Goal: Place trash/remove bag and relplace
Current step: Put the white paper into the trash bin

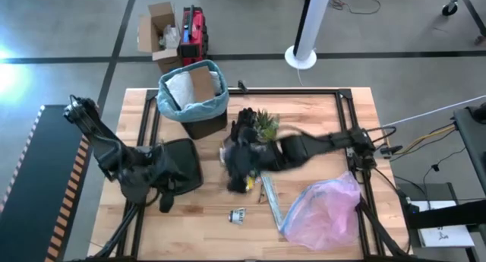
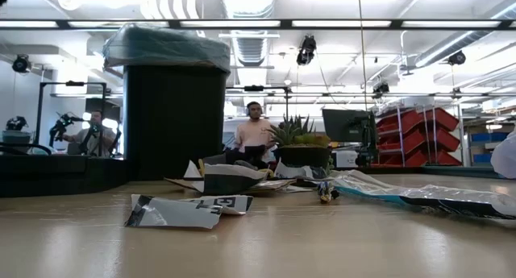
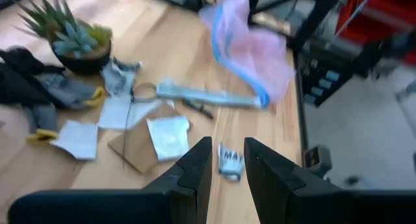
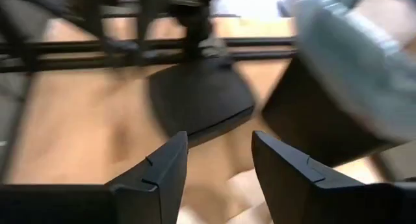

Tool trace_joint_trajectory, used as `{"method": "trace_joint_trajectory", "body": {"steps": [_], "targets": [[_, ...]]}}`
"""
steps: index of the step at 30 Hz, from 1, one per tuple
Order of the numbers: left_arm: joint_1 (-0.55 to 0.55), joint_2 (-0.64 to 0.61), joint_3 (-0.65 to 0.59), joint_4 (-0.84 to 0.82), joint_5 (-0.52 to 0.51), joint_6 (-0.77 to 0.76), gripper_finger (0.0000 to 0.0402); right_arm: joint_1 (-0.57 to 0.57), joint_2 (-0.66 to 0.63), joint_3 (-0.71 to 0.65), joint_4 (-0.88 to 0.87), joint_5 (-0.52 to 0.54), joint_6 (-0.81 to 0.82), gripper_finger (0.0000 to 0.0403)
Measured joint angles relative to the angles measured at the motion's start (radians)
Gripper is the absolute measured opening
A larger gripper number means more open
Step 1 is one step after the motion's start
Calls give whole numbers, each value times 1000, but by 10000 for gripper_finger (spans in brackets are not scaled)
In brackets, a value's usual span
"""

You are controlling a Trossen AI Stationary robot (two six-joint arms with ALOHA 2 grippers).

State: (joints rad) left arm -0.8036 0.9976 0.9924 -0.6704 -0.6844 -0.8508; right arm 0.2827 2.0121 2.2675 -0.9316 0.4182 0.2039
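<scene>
- Wooden plank table (image 1: 319, 125) with a black metal frame along its edges, bearing everything below
- Black square trash bin (image 1: 203, 125), upright at the far left of the table; its light blue-teal translucent plastic liner bag (image 1: 216, 106) is folded over the rim, with white paper and a brown cardboard piece inside
- Pinkish-lilac translucent plastic bag (image 1: 326, 209) with a blue edge strip, lying flat at the near right, well apart from the bin
- Right arm, reaching across the table middle; right gripper (image 4: 218, 165) above the litter pile near the bin, fingers parted with nothing between them
- Left arm at the near left; left gripper (image 3: 226, 165) above bare wood, fingers slightly apart, holding nothing
- Small green potted plant (image 1: 266, 125) in a dark pot, just beside the right arm
- Loose trash (image 3: 146, 130): white paper sheets, brown cardboard and scraps, between plant and pink bag
- Small crumpled printed scrap (image 1: 238, 215), alone near the front edge
</scene>
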Motion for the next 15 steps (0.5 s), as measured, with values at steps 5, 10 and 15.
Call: {"method": "trace_joint_trajectory", "body": {"steps": [5, 10, 15], "targets": [[-3, 117, 0, 4, 47, 0, 75, 118, 4, -48, -19, 0, 198, 139], [-3, 225, 0, 5, 73, 0, 75, 218, 4, -95, 49, 7, 415, 120], [3, 322, 0, 96, 69, 74, 75, 287, 4, -156, 39, 121, 555, 104]]}}
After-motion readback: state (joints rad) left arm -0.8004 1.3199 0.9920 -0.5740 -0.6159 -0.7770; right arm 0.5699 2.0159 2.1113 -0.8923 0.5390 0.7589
